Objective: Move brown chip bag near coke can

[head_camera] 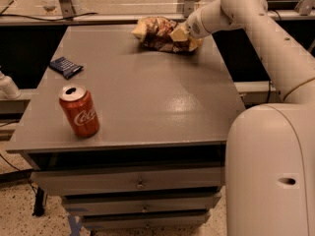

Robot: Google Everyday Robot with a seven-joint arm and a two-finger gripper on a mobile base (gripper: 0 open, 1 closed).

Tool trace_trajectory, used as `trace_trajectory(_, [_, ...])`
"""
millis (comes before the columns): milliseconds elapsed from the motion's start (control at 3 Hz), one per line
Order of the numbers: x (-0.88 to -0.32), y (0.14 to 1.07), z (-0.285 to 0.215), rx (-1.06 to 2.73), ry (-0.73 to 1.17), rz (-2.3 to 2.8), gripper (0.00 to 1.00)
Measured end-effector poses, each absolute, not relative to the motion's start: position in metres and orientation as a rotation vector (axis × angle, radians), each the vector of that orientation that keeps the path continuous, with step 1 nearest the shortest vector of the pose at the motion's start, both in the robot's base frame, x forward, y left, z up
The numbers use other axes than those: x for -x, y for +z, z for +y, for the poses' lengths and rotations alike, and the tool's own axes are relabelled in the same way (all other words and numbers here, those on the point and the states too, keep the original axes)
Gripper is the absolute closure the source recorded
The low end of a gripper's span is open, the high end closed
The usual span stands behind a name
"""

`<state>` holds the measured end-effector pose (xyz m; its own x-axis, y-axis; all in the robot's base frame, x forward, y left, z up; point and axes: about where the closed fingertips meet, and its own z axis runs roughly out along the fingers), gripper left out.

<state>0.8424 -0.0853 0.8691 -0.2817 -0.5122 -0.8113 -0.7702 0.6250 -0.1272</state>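
Observation:
The brown chip bag (156, 33), wrinkly and dark brown with pale yellow ends, lies at the far middle of the grey table (147, 97). My gripper (181, 34) is at the bag's right end, down on it, with the white arm reaching in from the right. The red coke can (78, 111) stands upright near the table's front left corner, far from the bag and the gripper.
A small flat dark blue packet (65, 66) lies at the table's left edge, behind the can. Drawers sit under the tabletop. Part of my white arm is at the front right. A rail and glass panel run behind the table.

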Motion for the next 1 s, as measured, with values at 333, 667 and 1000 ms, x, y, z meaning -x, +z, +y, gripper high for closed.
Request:
trace_trajectory(333, [-0.824,0.868,-0.091,0.963,0.389,1.981,1.00])
trace_trajectory(667, [-0.791,0.883,-0.094,0.895,0.409,1.986,1.00])
trace_trajectory(1000, [-0.751,0.909,-0.079,0.842,0.415,1.977,1.00])
